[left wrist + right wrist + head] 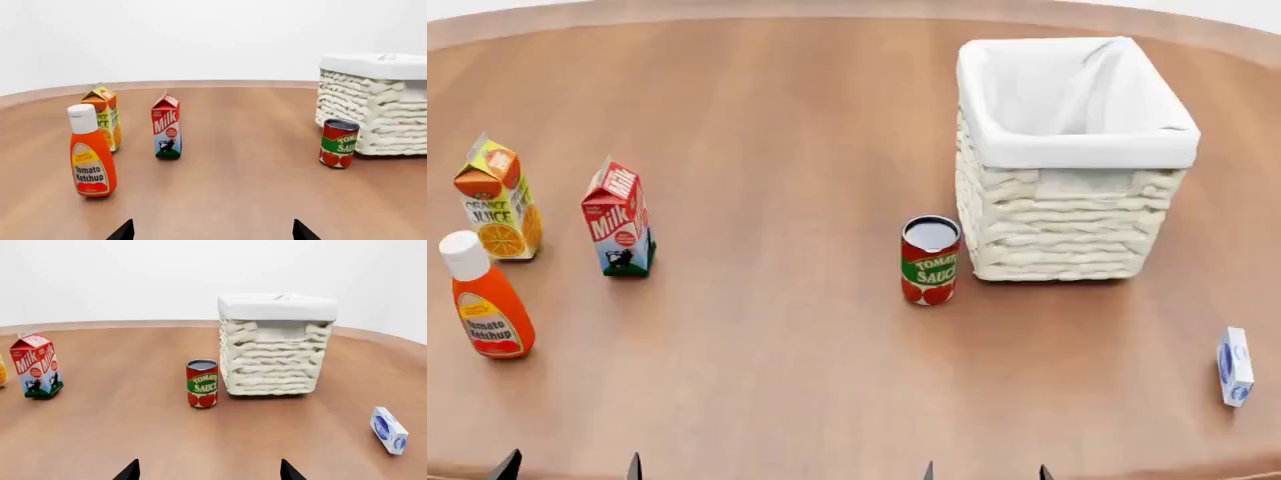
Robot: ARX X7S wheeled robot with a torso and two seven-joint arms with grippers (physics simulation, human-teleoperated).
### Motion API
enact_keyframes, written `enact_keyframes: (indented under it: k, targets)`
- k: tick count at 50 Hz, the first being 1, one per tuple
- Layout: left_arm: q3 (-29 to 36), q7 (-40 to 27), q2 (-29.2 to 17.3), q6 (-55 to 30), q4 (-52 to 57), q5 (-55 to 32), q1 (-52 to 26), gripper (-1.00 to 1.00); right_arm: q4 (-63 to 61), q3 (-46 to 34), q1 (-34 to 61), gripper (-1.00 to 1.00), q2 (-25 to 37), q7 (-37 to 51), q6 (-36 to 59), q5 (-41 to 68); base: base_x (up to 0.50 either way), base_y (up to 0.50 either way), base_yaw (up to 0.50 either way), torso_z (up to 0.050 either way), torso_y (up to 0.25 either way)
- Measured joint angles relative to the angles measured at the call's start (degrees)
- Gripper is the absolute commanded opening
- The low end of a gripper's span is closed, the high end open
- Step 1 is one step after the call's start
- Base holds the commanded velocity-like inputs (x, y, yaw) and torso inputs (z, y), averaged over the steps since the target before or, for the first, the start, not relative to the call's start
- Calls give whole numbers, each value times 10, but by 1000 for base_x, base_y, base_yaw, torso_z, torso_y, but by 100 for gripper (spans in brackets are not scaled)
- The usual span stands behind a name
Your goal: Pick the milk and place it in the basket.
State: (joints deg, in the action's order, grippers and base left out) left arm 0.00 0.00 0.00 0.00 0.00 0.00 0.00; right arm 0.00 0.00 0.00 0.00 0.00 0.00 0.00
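On the round brown wooden surface (787,330) we locate the red-topped gable milk carton (617,217) upright at the 9 o'clock side of the head view. An orange-yellow juice carton (497,198) stands just beside it, farther toward 9 o'clock, and an orange ketchup bottle with a white cap (483,296) stands near both, toward 7 o'clock. The square cream-white wicker basket with white liner (1073,160) sits at 2 o'clock, well apart from the milk. A red tomato sauce can (930,260) stands just beside its wall. A small flat white-blue box (1233,366) lies at 4 o'clock.

We see the left gripper (567,467) and right gripper (985,472) only as dark tips at 6 o'clock; both pairs of jaws stand wide apart, holding nothing.
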Motion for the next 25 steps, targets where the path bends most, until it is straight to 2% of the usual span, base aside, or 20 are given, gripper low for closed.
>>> enact_keyframes:
  k: [25]
  targets:
    - [29, -32, -28, 0, -5, -46, 0, 100, -13, -34, -3, 100, 28, 22, 3, 34, 0, 0, 0, 0, 0]
